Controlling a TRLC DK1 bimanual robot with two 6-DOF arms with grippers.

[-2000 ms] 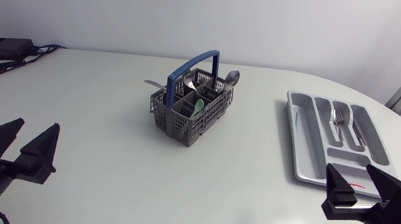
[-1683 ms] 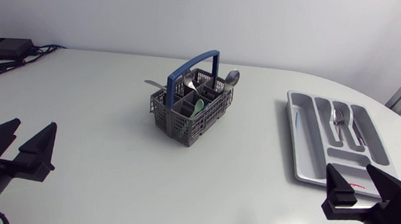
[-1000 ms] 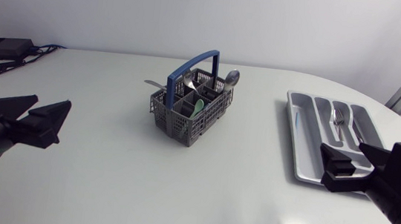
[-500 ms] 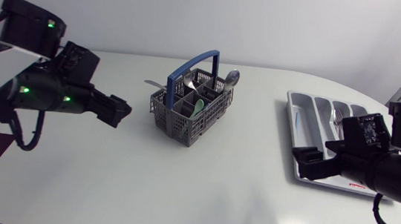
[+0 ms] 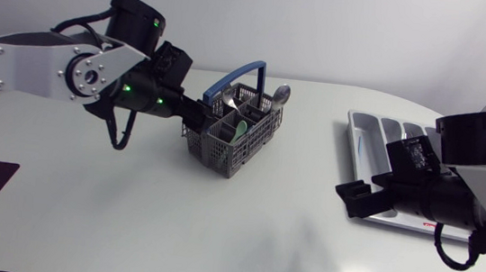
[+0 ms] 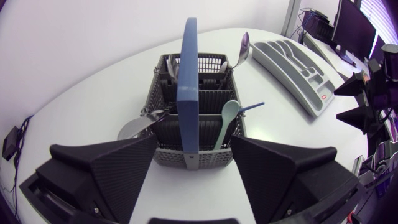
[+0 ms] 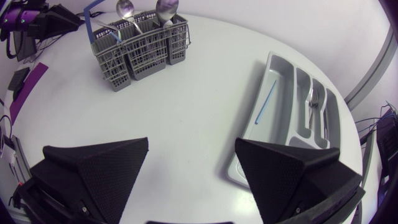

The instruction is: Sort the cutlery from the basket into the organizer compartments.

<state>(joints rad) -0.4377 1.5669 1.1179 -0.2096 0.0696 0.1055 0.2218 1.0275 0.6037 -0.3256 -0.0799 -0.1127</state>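
Our left end effector (image 6: 194,146) released, fingers spread wide. Basket (image 6: 166,124) just ahead of fingertips; spoons and green spoon (image 6: 227,119) upright inside. Our right end effector (image 7: 192,142) also released, above worktop (image 7: 199,87). Organizer (image 7: 288,102) ahead, off its right finger; basket well apart beyond.

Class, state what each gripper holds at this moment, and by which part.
Nothing is held. The left gripper is open with the basket just ahead of it; the right gripper is open near the organizer.

One basket (image 5: 214,151), one organizer (image 5: 367,158), two arms (image 5: 42,70) (image 5: 458,199).
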